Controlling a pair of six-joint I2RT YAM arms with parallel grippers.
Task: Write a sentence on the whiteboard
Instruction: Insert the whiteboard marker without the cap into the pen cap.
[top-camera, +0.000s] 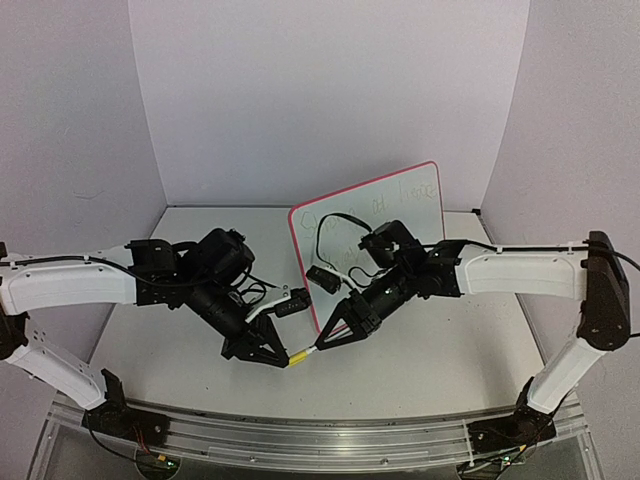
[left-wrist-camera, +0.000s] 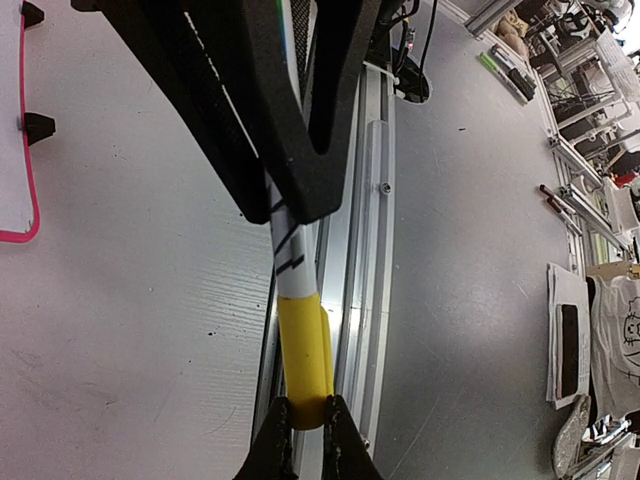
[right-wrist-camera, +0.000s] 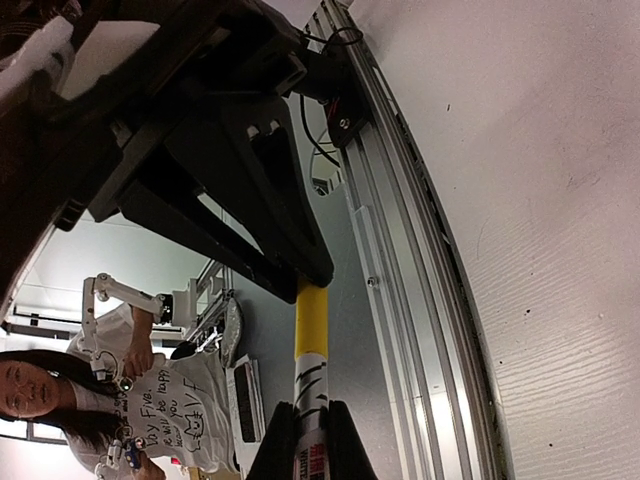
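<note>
Shared marker (top-camera: 304, 351): left gripper (top-camera: 288, 357) pinches yellow cap (left-wrist-camera: 303, 360), right gripper (top-camera: 320, 343) pinches white barrel (right-wrist-camera: 312, 385). At 12 o'clock, whiteboard (top-camera: 400, 215); sentence (top-camera: 375, 203) faint, illegible.

White table (top-camera: 450, 375); whiteboard (top-camera: 400, 200) rests on it, center-rear, skewed; aluminium rail (top-camera: 300, 432) along near edge.

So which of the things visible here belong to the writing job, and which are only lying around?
Belong to the job: whiteboard; faint writing on it; marker, barrel in the right gripper; yellow cap, in the left gripper.

Only around: aluminium rail along the near edge; person in a printed T-shirt, in the background.
</note>
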